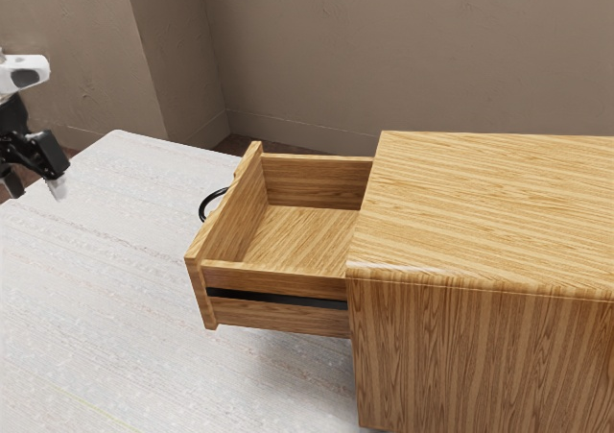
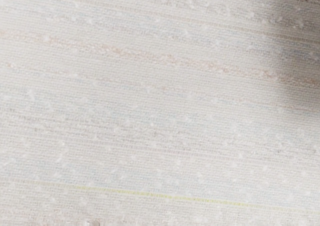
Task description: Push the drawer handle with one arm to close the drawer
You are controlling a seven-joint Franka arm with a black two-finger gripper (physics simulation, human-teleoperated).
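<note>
At the exterior view's left edge, my black gripper (image 1: 35, 185) stands open, its two fingertips apart with nothing between them. The wooden drawer (image 1: 305, 236) is pulled well out of its cabinet (image 1: 489, 212) and holds nothing. A black curved handle (image 1: 204, 204) is on the drawer's front, partly hidden behind the front panel. A wide gap separates the gripper from the handle.
The pale, streaked table (image 1: 106, 289) lies under the drawer and cabinet; its surface (image 2: 150, 110) is below my hand in the wrist view, with a dark shadow at one side. Brown walls (image 1: 384, 49) rise behind.
</note>
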